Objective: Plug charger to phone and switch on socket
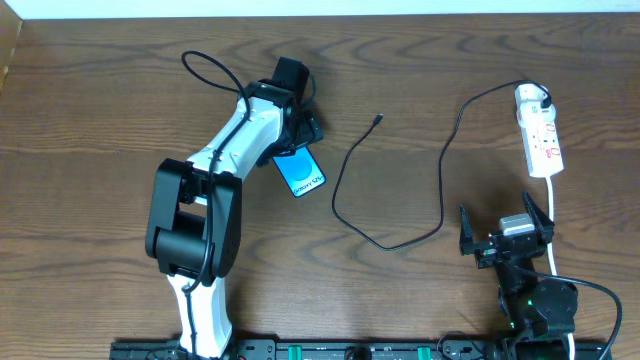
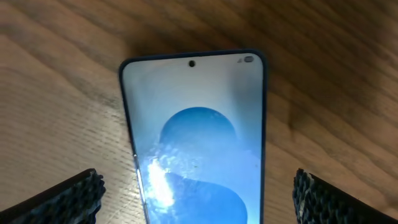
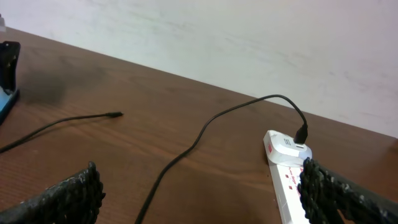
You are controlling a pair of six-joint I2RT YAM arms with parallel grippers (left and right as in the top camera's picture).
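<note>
The left jaws stood at full spread and held nothing. Their dark ribbed pads (image 2: 68, 198) sat on either side of the phone (image 2: 199, 143) without touching it, poised over its camera end. The right jaws were likewise wide apart and empty, parked high near the robot's base, with the socket (image 1: 540, 135) just ahead of them and slightly to the right.

The phone lay flat on the surface (image 1: 100, 110), screen up. Its long axis was slanted so that the lower end (the one with the white text strip, presumably where the port sits) pointed away from the left jaws, toward the robot's right and near side. The screen showed bright cyan-blue inside a dark frame.

The charger (image 1: 340, 200) ran as a thin black cable in a loose loop between the two sets of jaws. Its small plug (image 1: 377, 119) lay free on the surface, apart from the phone and to its right, nearer the left jaws than the right. Its black plug (image 1: 545, 103) was seated at the far end of the socket.

The socket, a narrow white strip with reddish switch marks, lay with its long axis running away from the right jaws. By position, these were better placed for the switch.
</note>
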